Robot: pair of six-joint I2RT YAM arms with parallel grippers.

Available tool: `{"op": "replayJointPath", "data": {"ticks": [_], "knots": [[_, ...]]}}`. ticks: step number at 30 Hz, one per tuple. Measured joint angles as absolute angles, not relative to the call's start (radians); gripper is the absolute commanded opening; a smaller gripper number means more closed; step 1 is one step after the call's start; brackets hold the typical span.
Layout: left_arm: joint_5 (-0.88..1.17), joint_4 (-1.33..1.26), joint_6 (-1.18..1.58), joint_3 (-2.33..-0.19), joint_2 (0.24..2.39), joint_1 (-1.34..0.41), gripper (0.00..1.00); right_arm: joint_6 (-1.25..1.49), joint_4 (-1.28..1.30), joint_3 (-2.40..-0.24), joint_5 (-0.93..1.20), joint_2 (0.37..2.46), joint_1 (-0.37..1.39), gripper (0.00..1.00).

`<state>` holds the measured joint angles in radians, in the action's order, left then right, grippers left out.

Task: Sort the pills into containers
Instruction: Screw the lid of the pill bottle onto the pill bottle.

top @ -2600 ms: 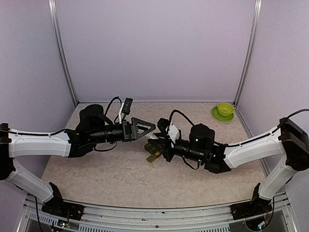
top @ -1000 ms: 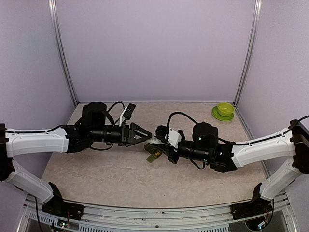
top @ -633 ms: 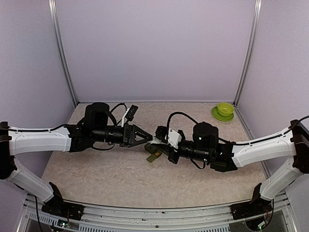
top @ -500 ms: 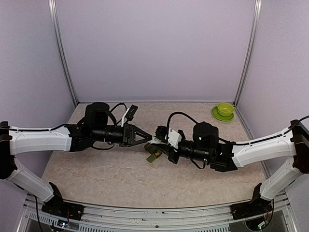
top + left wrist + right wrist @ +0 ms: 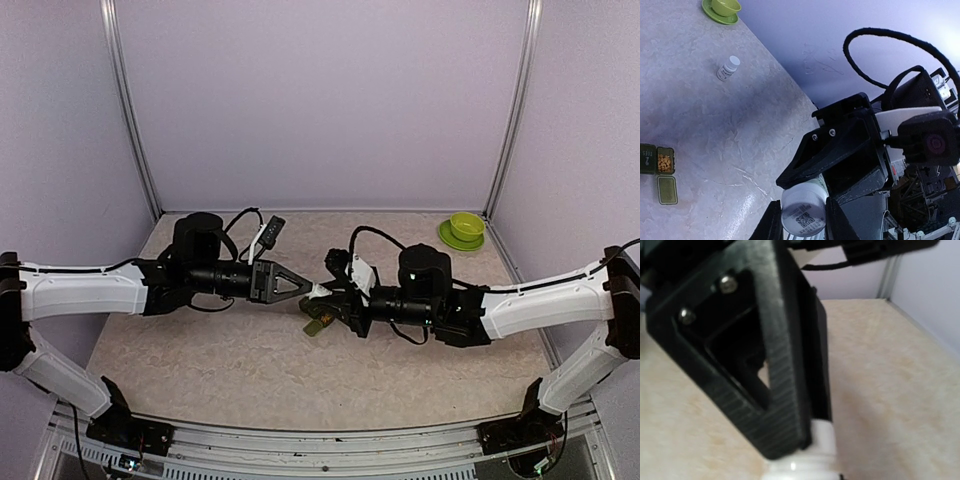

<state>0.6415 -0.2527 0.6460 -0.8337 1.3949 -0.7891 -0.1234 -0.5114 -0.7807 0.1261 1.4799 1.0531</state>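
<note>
Above the middle of the beige marbled tabletop, the two arms meet tip to tip over a white plastic pill bottle held clear of the surface. The left gripper has its fingers closed narrowly on one end of the bottle, one on each side. The right gripper clamps the bottle's other end between its black fingers. In the right wrist view only a white ribbed part of the bottle shows under the left gripper's black frame. A dark green plastic strip of joined square compartments lies flat on the tabletop just beneath the two grippers, apart from both. In the left wrist view one compartment stands open with small yellow pills inside, its lid folded out flat, and the compartment beside it is closed. Another small white bottle stands upright well apart from the strip. A lime-green bowl sits on its green saucer in the far right corner.
</note>
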Motion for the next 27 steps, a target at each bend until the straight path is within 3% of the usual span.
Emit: {"op": "replayJointPath", "data": {"ticks": [12, 23, 25, 27], "knots": [[0.661, -0.254, 0.537, -0.810, 1.303, -0.791, 0.06, 0.208, -0.440, -0.864, 0.384, 1.480, 1.008, 0.01], [0.639, -0.184, 0.467, -0.808, 1.255, -0.822, 0.04, 0.485, -0.550, -0.872, 0.689, 1.551, 0.939, 0.01], [0.638, -0.178, 0.454, -0.808, 1.248, -0.827, 0.10, 0.529, -0.580, -0.872, 0.732, 1.563, 0.930, 0.01], [0.635, -0.177, 0.440, -0.808, 1.238, -0.832, 0.29, 0.572, -0.613, -0.872, 0.770, 1.573, 0.925, 0.01]]}}
